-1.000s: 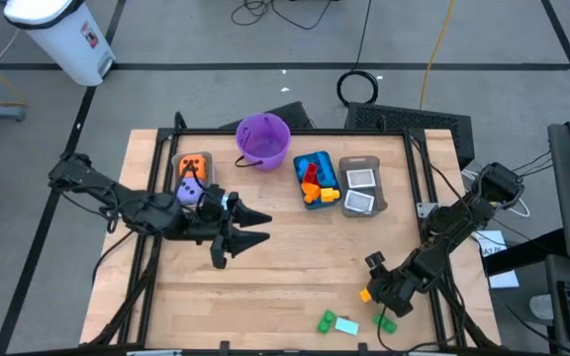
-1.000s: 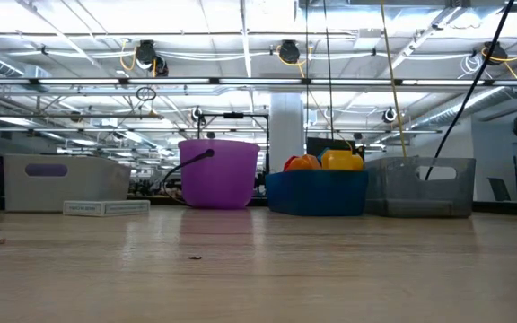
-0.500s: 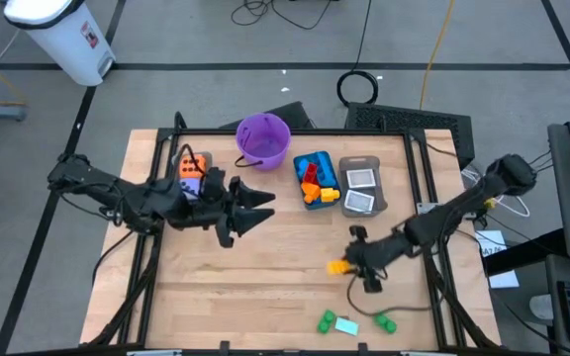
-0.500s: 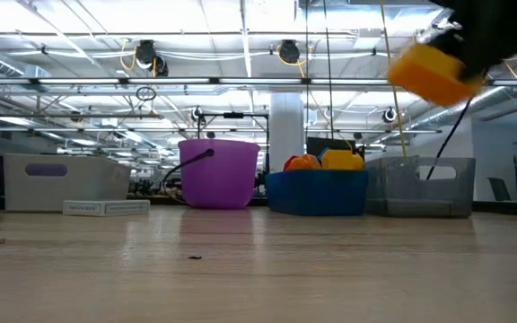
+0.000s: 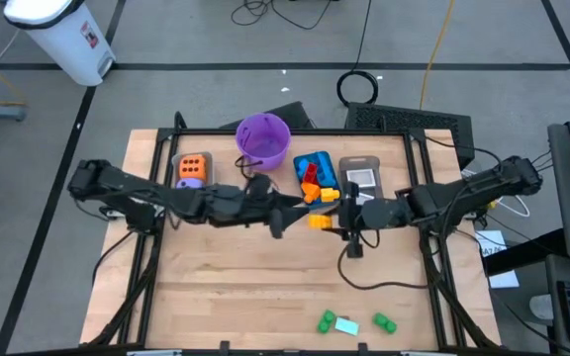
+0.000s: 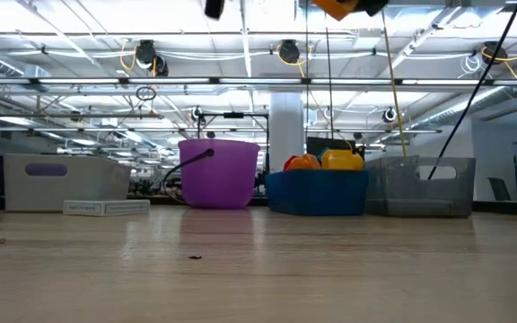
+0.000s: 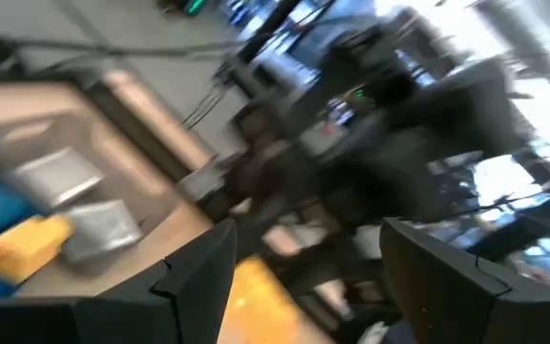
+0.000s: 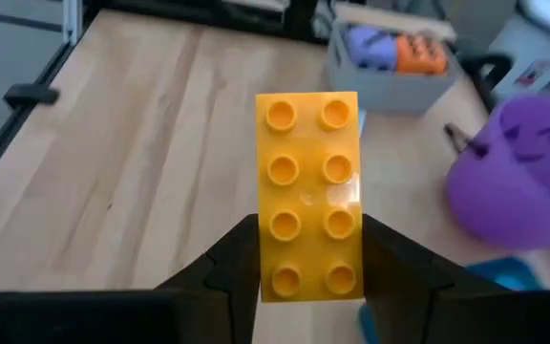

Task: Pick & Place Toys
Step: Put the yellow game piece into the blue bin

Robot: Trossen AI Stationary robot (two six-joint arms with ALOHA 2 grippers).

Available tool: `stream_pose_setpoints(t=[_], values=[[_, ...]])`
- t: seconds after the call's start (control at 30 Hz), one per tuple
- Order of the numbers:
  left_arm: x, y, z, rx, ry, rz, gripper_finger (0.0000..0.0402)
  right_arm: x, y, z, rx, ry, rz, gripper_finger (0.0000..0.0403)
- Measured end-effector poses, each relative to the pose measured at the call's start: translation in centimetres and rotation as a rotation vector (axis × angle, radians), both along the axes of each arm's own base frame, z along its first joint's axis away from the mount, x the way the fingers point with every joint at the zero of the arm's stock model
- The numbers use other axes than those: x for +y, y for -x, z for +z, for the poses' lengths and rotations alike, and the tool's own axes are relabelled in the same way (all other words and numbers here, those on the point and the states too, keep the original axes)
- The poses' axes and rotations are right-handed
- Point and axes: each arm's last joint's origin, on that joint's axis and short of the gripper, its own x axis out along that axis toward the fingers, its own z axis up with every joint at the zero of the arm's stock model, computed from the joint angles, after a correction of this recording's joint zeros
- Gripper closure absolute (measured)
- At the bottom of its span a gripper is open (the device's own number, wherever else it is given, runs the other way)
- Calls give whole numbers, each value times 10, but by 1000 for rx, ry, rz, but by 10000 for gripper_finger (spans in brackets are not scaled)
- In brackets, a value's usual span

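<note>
Orange, eight-studded and long, the building brick (image 8: 309,194) sits clamped between the fingers of the right claw (image 5: 336,222), which holds it by its near end, studs up, raised clear of the wooden surface (image 5: 265,287). In the overhead view the brick hangs just in front of the blue bin (image 5: 315,178) that already holds red, orange and yellow bricks, but the step in hand looks like a handover to the left claw. To do it well, the right claw should hold the brick still until the left claw has gripped it before letting go, so it does not fall. The left claw (image 5: 287,210) is coming to take the brick: its fingers stand apart and empty, and it reaches in from the left to a spot just beside it, so the two arms need to meet at the brick. The purple bucket (image 5: 262,139) and the grey bin (image 5: 192,170) with the orange and purple dice lie farther left, outside the path. Green and teal pieces (image 5: 340,322) wait on the near edge of the surface.
</note>
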Motion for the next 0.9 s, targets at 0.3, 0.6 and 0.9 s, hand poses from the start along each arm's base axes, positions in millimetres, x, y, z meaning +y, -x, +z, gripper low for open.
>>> stream_pose_setpoints(t=[0.3,0.6,0.9], values=[[20,-27,-36,104,143,-59,135,-7,-3,3,3,72,-61,267],[23,-31,-45,135,171,-62,139,-15,-4,3,13,65,-107,267],[38,-33,-46,140,197,-39,229,-17,-4,2,18,118,-109,267]])
